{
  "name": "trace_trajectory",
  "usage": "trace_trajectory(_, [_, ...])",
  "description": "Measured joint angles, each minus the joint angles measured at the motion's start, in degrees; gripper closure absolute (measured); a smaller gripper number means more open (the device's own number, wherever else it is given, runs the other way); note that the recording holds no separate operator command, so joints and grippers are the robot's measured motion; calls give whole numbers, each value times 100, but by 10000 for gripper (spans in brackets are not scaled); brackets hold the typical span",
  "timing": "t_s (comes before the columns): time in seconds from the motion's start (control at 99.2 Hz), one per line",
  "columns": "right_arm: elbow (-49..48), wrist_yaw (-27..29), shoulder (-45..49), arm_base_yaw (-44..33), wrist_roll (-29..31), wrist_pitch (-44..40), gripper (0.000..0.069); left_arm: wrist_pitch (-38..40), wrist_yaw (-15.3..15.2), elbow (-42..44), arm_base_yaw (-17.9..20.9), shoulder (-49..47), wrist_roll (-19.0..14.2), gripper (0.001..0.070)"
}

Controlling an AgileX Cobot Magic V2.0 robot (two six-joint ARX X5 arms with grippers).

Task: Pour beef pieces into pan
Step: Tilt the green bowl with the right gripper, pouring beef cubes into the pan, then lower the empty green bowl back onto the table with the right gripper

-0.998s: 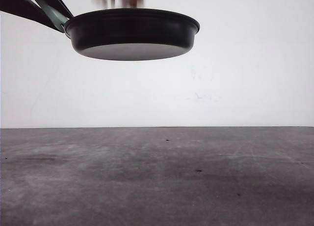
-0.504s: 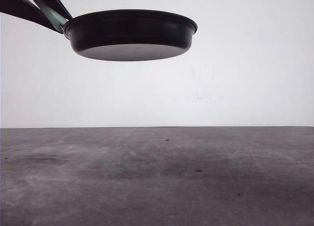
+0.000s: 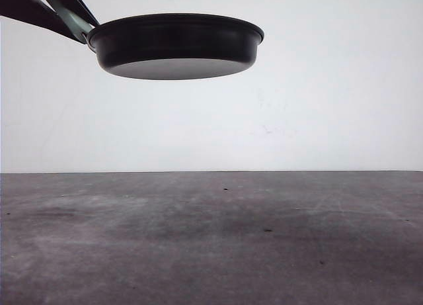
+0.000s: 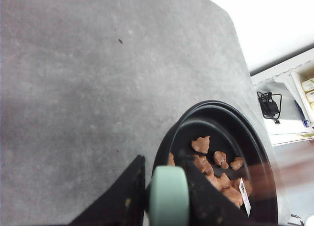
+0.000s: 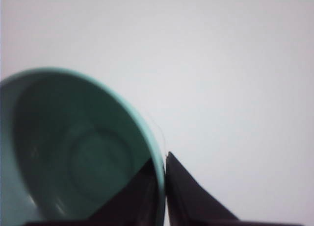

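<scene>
— Where's the pan (image 3: 177,45)?
— Held high above the bench (image 3: 211,239), handle toward the robot's left, left fingers (image 4: 131,191) pinching the mint handle (image 4: 168,195) from both sides.
— And the beef pieces (image 4: 216,172)?
— Lying on the pan floor, toward the handle side; a faint blur just above the rim in the front view, too smeared to name.
— Right side?
— Right fingers (image 5: 179,187) pressed on the rim of a teal bowl (image 5: 73,152), mouth toward the camera, looking emptied.
— Next?
— Probably tip the bowl upright and clear away from above the pan.
</scene>
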Motion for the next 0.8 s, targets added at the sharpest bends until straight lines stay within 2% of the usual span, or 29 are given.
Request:
trace_trajectory(0.212, [-2,-184,-13,114,15,120,680,2,-2,0,0,22,4,649])
trace_trajectory(0.282, [-2,-57,-31,181,232,114,680,2,-2,-2,7,22,4,649])
trace_trajectory(0.353, [-2,192,-59,214,702,-44,680,-2,0,0,48,22,17,650])
trace_trajectory(0.434, [-2,398,-140,96,1558,-623,679,-7,-4,0,72,22,24,650])
trace_trajectory(0.514, [-2,144,-304,-352,2763,-1652,679,-13,0,0,72,22,28,650])
trace_trajectory(0.696, [-2,-1067,-671,-1928,5737,-3755,679,-55,2,0,74,22,188,650])
trace_trajectory(0.797, [-2,-1989,-662,-2983,7027,-4754,679,-109,4,0,74,22,284,650])
